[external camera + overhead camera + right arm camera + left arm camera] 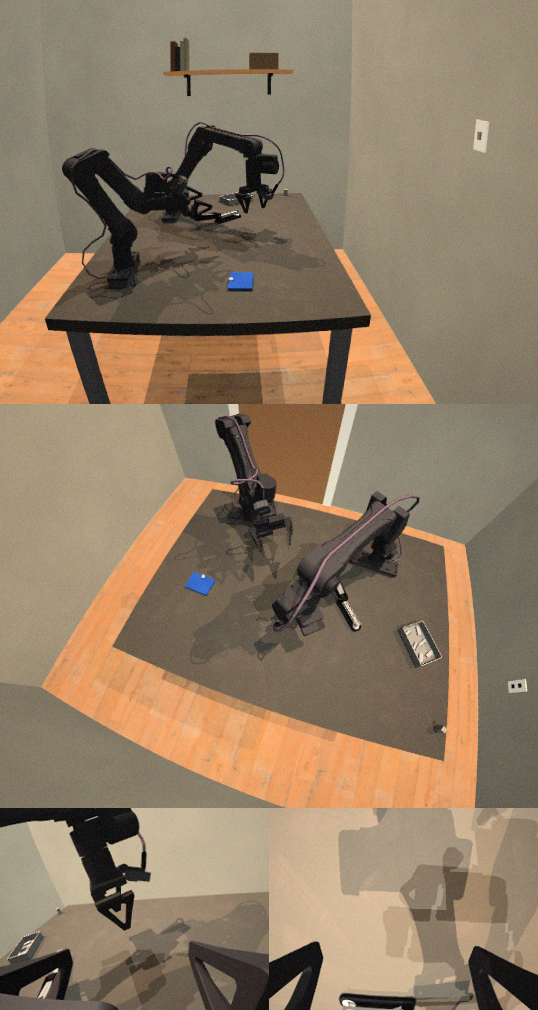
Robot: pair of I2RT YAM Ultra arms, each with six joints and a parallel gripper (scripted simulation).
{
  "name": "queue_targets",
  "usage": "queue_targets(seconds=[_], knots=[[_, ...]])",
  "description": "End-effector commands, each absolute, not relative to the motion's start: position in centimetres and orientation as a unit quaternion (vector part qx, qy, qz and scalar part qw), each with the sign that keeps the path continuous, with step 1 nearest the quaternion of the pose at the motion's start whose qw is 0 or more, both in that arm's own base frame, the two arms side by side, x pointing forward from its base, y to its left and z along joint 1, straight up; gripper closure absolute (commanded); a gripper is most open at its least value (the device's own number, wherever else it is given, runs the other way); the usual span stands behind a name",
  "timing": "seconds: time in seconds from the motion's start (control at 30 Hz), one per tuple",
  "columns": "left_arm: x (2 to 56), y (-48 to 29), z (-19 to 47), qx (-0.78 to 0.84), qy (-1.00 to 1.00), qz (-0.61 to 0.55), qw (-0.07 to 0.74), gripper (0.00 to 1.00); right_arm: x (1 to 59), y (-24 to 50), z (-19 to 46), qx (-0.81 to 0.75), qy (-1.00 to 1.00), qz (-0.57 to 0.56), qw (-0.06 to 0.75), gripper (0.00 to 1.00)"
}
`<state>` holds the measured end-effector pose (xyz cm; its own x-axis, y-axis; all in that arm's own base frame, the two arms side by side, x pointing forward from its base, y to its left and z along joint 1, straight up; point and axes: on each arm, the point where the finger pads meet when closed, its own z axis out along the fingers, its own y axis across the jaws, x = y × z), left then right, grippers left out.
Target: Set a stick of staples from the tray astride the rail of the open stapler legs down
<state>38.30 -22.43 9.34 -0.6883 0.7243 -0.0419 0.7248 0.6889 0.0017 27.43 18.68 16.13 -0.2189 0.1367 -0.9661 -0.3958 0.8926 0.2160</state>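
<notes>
The staple tray (418,641) sits near the table's edge with several pale sticks in it, and shows in the exterior view (229,199). My left gripper (295,624) (397,954) points down, open and empty, hovering beside the stapler. My right gripper (272,529) (128,953) is open and empty, low over the table near its own base, far from the tray.
A blue pad (200,583) with a small white thing on it lies on the far side from the tray. A small dark object (439,729) stands at the table corner. The left arm's gripper (120,909) hangs in the right wrist view.
</notes>
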Motion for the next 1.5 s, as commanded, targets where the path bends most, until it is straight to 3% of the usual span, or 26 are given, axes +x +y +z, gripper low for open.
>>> queue_targets(seconds=[0.0,0.4,0.7,1.0,1.47], knots=[[39.2,-22.1,10.1,0.377,0.925,-0.004,0.047,0.00,27.5,19.9,15.6,-0.115,0.763,0.208,0.601,0.00],[38.5,-16.6,10.7,0.280,0.955,0.013,0.091,0.00,28.5,27.7,15.9,-0.243,0.801,0.189,0.513,0.00],[35.8,-7.6,11.6,0.151,0.980,0.036,0.125,0.00,28.4,36.1,17.4,-0.349,0.802,0.189,0.446,0.00],[33.5,-0.4,12.1,0.045,0.986,0.049,0.155,0.00,28.1,41.9,20.5,-0.405,0.784,0.202,0.425,0.00],[28.0,16.8,13.6,-0.221,0.944,0.088,0.227,0.00,25.3,51.3,26.1,-0.496,0.735,0.233,0.399,0.00]])
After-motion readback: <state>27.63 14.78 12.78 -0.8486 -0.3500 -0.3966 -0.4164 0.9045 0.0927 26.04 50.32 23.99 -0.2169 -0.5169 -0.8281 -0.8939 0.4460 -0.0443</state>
